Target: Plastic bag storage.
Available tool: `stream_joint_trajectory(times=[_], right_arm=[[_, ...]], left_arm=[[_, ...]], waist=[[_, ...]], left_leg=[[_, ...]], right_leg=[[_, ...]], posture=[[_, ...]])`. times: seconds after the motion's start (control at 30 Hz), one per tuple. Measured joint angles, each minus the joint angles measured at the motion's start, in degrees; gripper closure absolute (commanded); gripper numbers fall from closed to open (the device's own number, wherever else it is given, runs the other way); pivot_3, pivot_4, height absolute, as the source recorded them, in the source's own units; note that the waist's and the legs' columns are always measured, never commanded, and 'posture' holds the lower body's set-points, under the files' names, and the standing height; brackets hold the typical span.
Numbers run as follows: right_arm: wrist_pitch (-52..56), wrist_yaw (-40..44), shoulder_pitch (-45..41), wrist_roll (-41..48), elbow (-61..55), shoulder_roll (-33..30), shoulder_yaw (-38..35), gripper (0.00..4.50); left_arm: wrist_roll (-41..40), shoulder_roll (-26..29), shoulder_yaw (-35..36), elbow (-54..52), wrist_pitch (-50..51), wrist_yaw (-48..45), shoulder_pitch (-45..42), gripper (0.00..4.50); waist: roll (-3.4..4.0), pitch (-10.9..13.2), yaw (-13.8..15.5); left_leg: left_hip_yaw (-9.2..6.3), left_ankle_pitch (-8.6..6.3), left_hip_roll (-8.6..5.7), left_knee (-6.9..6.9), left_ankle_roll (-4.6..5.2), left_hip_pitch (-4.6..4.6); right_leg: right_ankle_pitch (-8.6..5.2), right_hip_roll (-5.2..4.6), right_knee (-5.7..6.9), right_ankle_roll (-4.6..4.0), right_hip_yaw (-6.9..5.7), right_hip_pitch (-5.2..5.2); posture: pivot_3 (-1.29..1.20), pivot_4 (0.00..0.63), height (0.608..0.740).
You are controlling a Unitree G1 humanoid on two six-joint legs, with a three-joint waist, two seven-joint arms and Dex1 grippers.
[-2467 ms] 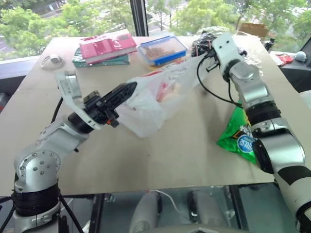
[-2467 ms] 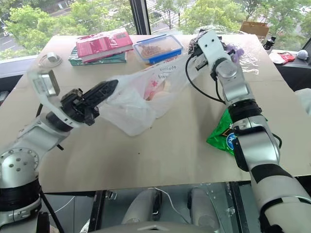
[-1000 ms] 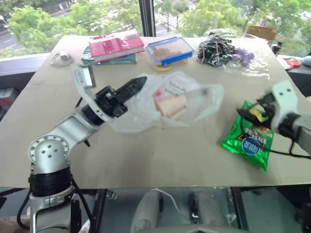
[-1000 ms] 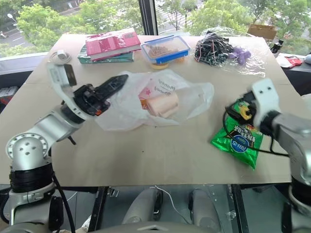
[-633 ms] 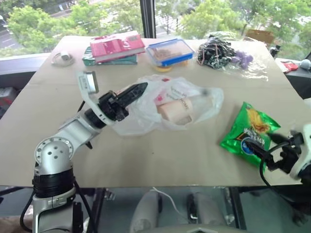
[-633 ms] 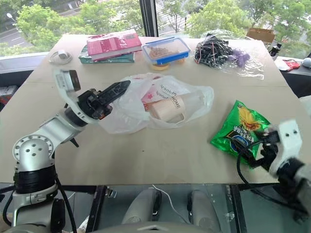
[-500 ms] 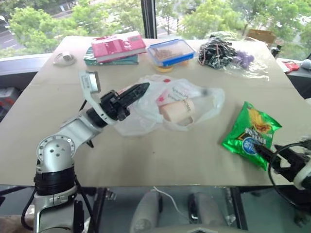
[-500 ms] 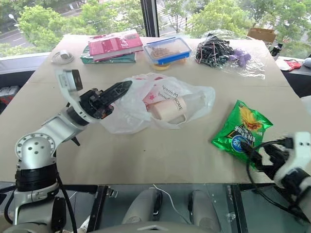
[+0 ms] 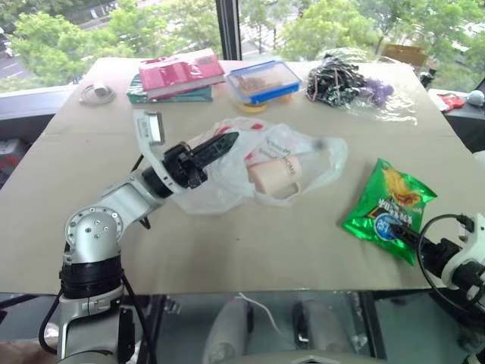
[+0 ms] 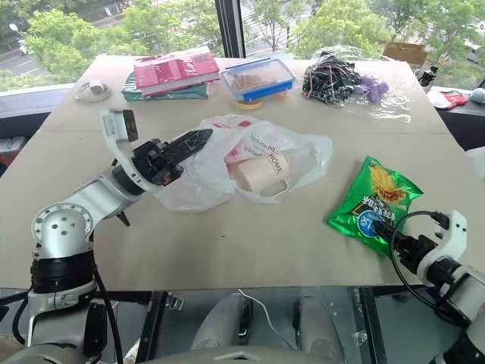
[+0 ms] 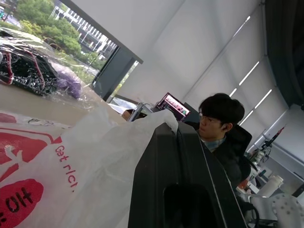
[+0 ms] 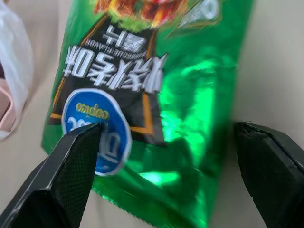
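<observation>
bag [image 9: 292, 163] lies loose mid tabletop [image 9: 227, 250], cup [image 9: 274, 173] inside. left claw [image 9: 227, 141] pinching bag's left edge. right claw [image 12: 166, 166] spread wide over chips pkt [image 12: 156, 95], near right. storage barely begun; bag not yet folded/stowed.

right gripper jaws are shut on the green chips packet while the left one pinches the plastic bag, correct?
Not quite. The right gripper has its jaws wide open, standing on either side of the near end of the green chips packet without closing on it; the right wrist view shows this. The left gripper does pinch the plastic bag, jaws shut on the film.
</observation>
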Motion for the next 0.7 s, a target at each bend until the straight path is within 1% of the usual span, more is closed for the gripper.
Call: stream_joint_trajectory(times=[0.1, 0.13, 0.17, 0.2, 0.23, 0.3, 0.33, 0.4, 0.47, 0.5, 0.53, 0.7], right_arm=[[-4.3, -0.1, 1.0, -0.5, 1.3, -1.2, 5.7, 0.04], [-5.1, -0.1, 1.1, -0.7, 1.5, -1.3, 6.4, 0.04], [-7.9, -0.3, 1.6, -1.5, 2.4, -1.8, 9.3, 0.27], [-8.3, -0.4, 1.6, -1.6, 2.6, -1.8, 9.7, 0.53], [-9.5, -0.7, 1.6, -2.0, 3.1, -1.8, 10.7, 0.69], [-13.4, -1.1, 2.5, -2.9, 4.3, -2.0, 12.6, 1.57], [-14.6, -1.1, 2.8, -2.8, 4.7, -1.7, 13.0, 2.06], [-16.3, -0.9, 3.2, -1.8, 4.6, -0.5, 13.8, 2.88], [-17.6, -0.1, 4.2, 0.3, 3.5, 0.1, 14.8, 3.76], [-18.2, 0.4, 4.7, 1.4, 2.7, 0.1, 15.1, 4.15], [-18.7, 0.7, 5.0, 2.4, 1.9, 0.1, 15.3, 4.45], [-19.8, 0.7, 5.2, 10.3, -4.1, 0.1, 15.3, 4.45]], left_arm=[[-0.5, 0.6, 0.1, -2.4, 0.5, 0.1, 0.5, 4.50], [-0.5, 0.7, 0.1, -2.9, 0.5, 0.1, 0.5, 4.50], [-0.8, 0.7, 0.1, -3.9, 0.7, 0.3, 0.8, 4.50], [-0.8, 0.7, 0.1, -4.0, 0.7, 0.4, 0.9, 4.50], [-1.0, 0.7, 0.1, -4.0, 0.8, 0.5, 1.1, 4.50], [-1.4, 0.7, 0.3, -4.4, 0.8, 1.4, 1.5, 4.50], [-1.6, 0.8, 0.4, -4.6, 0.8, 1.6, 1.7, 4.50], [-1.8, 1.0, 0.8, -5.0, 0.9, 2.1, 1.8, 4.50], [-2.2, 1.0, 1.1, -5.0, 1.0, 2.8, 1.8, 4.50], [-2.4, 1.0, 1.2, -5.0, 1.0, 3.1, 1.8, 4.50], [-2.7, 1.0, 1.4, -5.0, 1.0, 3.3, 1.8, 4.50], [-3.5, 1.0, 1.7, -4.3, 1.4, 4.2, 0.6, 4.50]], waist=[[-0.24, -0.1, -0.7], [-0.34, -0.2, -1.0], [-0.49, -0.3, -1.2], [-0.58, -0.4, -1.4], [-0.66, -0.4, -1.5], [-0.81, -0.5, -1.7], [-0.80, -0.5, -1.7], [-0.73, -0.5, -1.8], [-0.47, -0.3, -1.6], [-0.33, -0.3, -1.5], [-0.23, -0.2, -1.3], [-0.06, -0.1, -0.5]], left_leg=[[0.01, 0.00, 0.03, 0.00, 0.00, 0.05], [0.04, 0.00, 0.07, 0.00, 0.00, 0.09], [0.07, 0.00, 0.12, 0.00, 0.00, 0.13], [0.08, 0.00, 0.15, 0.00, 0.00, 0.17], [0.08, 0.00, 0.17, 0.00, 0.00, 0.20], [0.10, 0.00, 0.20, 0.00, 0.00, 0.23], [0.11, 0.00, 0.20, 0.00, 0.00, 0.24], [0.10, 0.00, 0.20, 0.00, -0.01, 0.20], [0.09, 0.00, 0.19, 0.00, 0.00, 0.11], [0.08, 0.00, 0.18, 0.00, 0.00, 0.08], [0.10, 0.00, 0.16, 0.00, 0.00, 0.05], [0.05, -0.01, 0.12, 0.00, 0.01, 0.01]], right_leg=[[-0.01, 0.01, 0.00, 0.00, 0.01, 0.03], [-0.01, 0.04, 0.00, -0.01, 0.04, 0.03], [-0.03, 0.07, 0.00, 0.02, 0.06, 0.05], [-0.06, 0.08, 0.00, 0.06, 0.07, 0.07], [-0.08, 0.10, 0.00, 0.09, 0.07, 0.08], [-0.10, 0.10, 0.00, 0.14, 0.09, 0.10], [-0.10, 0.10, 0.00, 0.14, 0.11, 0.10], [-0.09, 0.11, 0.01, 0.12, 0.11, 0.06], [-0.05, 0.10, 0.01, 0.06, 0.11, 0.02], [-0.04, 0.09, 0.01, 0.07, 0.10, -0.01], [-0.03, 0.08, 0.01, 0.11, 0.12, -0.04], [-0.02, 0.08, 0.01, 0.19, 0.08, -0.07]], posture=[[0.00, 0.150, 0.740], [0.00, 0.150, 0.740], [0.00, 0.150, 0.740], [0.00, 0.150, 0.740], [0.00, 0.150, 0.740], [0.00, 0.150, 0.740], [0.00, 0.150, 0.740], [0.00, 0.150, 0.740], [0.00, 0.150, 0.740], [0.00, 0.150, 0.740], [0.00, 0.150, 0.740], [0.00, 0.150, 0.740]])
